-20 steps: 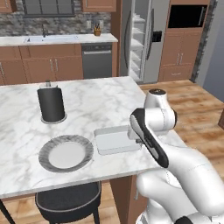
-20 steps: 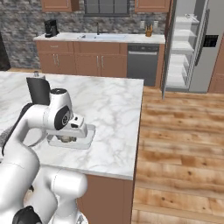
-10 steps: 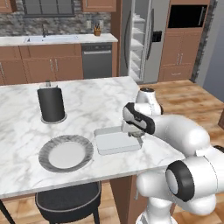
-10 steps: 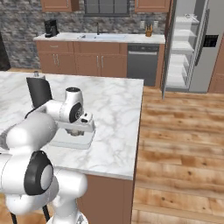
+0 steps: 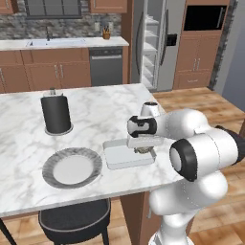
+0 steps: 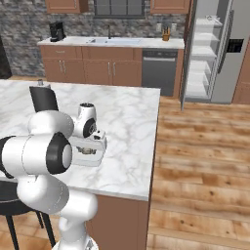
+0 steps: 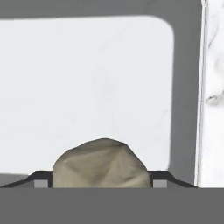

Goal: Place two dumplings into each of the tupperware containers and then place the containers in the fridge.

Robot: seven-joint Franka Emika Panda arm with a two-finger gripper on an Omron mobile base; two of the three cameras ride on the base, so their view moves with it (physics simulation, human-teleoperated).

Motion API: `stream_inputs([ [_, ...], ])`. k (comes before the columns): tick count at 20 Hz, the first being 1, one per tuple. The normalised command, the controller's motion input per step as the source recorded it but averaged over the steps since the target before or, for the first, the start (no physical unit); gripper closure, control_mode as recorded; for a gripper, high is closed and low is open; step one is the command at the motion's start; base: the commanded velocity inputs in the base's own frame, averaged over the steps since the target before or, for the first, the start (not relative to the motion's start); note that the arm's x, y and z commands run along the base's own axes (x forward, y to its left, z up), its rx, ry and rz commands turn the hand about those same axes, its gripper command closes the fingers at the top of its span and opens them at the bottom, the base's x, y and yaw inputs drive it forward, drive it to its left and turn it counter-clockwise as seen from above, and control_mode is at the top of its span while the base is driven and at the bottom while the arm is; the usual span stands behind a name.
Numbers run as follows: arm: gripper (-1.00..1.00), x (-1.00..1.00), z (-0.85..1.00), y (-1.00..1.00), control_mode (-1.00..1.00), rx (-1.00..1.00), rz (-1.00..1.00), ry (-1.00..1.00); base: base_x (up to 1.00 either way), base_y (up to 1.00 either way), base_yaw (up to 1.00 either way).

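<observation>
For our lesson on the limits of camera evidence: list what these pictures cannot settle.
- Hand view: the dumpling is cut off below, so its contact with the container is unclear.
- Left base view: the arm hides the container's right end.
- Right base view: the gripper is visible, but whether the dumpling touches the container is unclear.

My left base view looks forward-down over island counter (image 5: pixel 95 103) from behind-left; right base view from behind-right, sharing it; hand view sits close above tupperware container (image 7: pixel 87 87).

Text, labels, brands, numbers, signs: none. You are looking at nothing readable on the fridge (image 5: pixel 155 43), its dispenser panel (image 5: pixel 172 39), the container (image 5: pixel 125 155) or the cabinets (image 5: pixel 57 75).
</observation>
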Motion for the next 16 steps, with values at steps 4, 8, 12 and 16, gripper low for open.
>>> stream_inputs([
  [4,1.00,0.00,-0.34,0.00,-1.00,0.00,0.00,0.04,0.00,0.00,0.00],
  [8,1.00,0.00,-0.19,0.00,-1.00,0.00,0.00,0.04,0.00,0.00,0.00],
  [12,1.00,0.00,-0.08,0.00,-1.00,0.00,0.00,0.00,0.00,0.00,0.00],
  [16,1.00,0.11,-0.10,0.00,-1.00,0.00,0.00,0.00,0.00,0.00,0.00],
])
